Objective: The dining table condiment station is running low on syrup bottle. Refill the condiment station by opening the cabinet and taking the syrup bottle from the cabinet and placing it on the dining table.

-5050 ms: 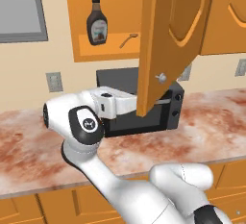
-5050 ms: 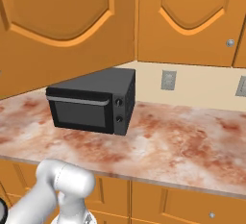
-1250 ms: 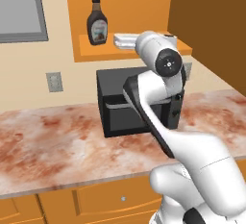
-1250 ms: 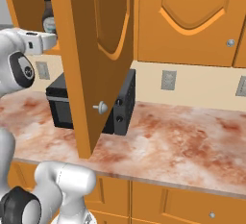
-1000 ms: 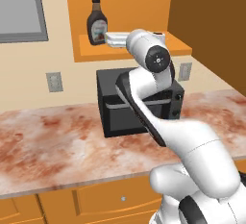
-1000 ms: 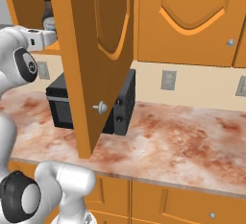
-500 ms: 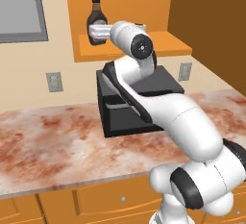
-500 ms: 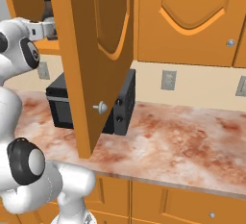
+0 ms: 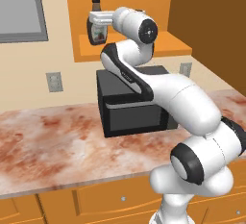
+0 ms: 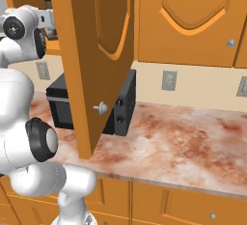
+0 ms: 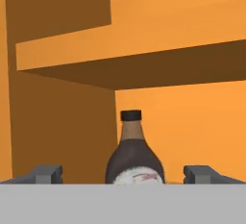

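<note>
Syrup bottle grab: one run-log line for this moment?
phase: reach | gripper: open, in front of syrup bottle, not closed | bottle: upright on cabinet shelf | cabinet door: open

syrup bottle (image 11: 134, 158): dark brown, glossy, plastic-like; matt black cap; pale label
cabinet (image 10: 91, 50): orange wood, smooth, satin; round silver metal knob
counter (image 9: 57, 141): polished reddish-brown and white marbled stone
microwave (image 9: 129, 105): matt black casing, smooth
</note>
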Robot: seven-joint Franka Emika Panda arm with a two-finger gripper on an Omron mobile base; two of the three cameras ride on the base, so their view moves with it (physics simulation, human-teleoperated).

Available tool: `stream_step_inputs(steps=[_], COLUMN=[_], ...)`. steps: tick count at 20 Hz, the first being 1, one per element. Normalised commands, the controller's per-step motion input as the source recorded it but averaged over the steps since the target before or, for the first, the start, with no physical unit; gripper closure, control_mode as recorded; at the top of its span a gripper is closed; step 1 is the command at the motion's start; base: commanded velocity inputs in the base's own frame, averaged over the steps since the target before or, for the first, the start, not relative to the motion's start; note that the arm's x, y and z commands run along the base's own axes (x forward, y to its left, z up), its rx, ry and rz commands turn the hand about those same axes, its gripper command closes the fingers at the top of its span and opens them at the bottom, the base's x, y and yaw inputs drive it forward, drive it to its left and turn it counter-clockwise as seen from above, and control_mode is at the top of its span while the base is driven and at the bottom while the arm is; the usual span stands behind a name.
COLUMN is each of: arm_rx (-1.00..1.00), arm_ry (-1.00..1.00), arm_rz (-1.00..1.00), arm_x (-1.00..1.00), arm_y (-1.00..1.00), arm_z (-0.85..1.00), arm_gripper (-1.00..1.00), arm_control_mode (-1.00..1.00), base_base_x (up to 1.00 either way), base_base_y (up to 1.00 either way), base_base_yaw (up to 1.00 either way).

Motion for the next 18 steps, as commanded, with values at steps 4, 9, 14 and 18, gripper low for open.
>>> stream_step_inputs(steps=[4, 9, 14, 18], arm_rx=[0.0, 0.0, 0.0, 0.0], arm_ry=[0.0, 0.02, 0.0, 0.01], arm_rz=[0.03, 0.02, 0.03, 0.0], arm_x=[0.44, 0.5, 0.42, 0.35], arm_y=[-0.06, 0.0, 0.0, 0.11], arm_z=[0.18, 0.04, -0.03, 0.0], arm_gripper=[-1.0, -1.0, -1.0, -1.0], arm_control_mode=[-1.0, -1.0, -1.0, -1.0], base_base_x=[0.0, 0.0, 0.0, 0.0], base_base_y=[0.0, 0.0, 0.0, 0.0], base_base_yaw=[0.0, 0.0, 0.0, 0.0])
